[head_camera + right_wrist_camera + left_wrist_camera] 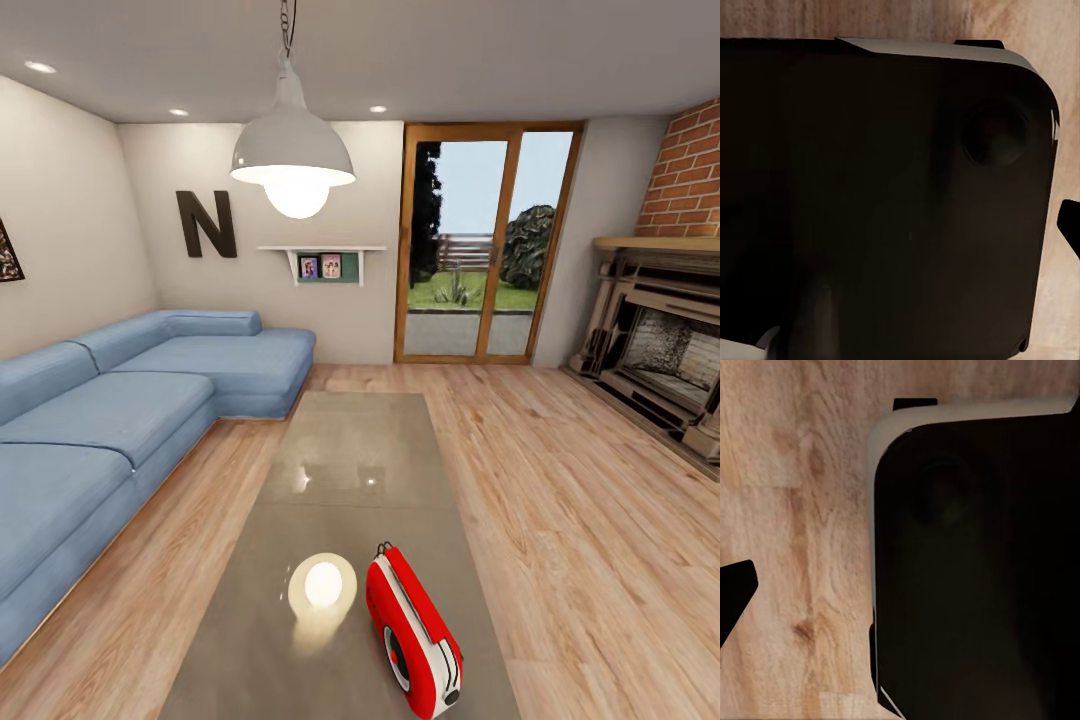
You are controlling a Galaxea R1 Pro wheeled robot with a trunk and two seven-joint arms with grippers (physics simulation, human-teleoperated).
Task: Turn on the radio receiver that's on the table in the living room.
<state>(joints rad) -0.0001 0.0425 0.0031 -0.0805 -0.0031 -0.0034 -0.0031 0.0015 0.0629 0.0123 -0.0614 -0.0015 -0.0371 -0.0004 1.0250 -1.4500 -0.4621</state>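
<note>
Red radio receiver (415,635) on grey table (355,470), near end.
Sofa (110,420) left; jaw state of both grippers cannot be told.

I looked out over a wood floor (560,500) toward pale walls. A blue corner sofa (110,420) ran along my left, under a dark letter N (207,224). A white pendant lamp (293,150) glowed overhead. A small shelf (322,258) held pictures beside wood-framed glass doors (488,245) showing a garden. A brick fireplace (665,340) stood at right.
</note>
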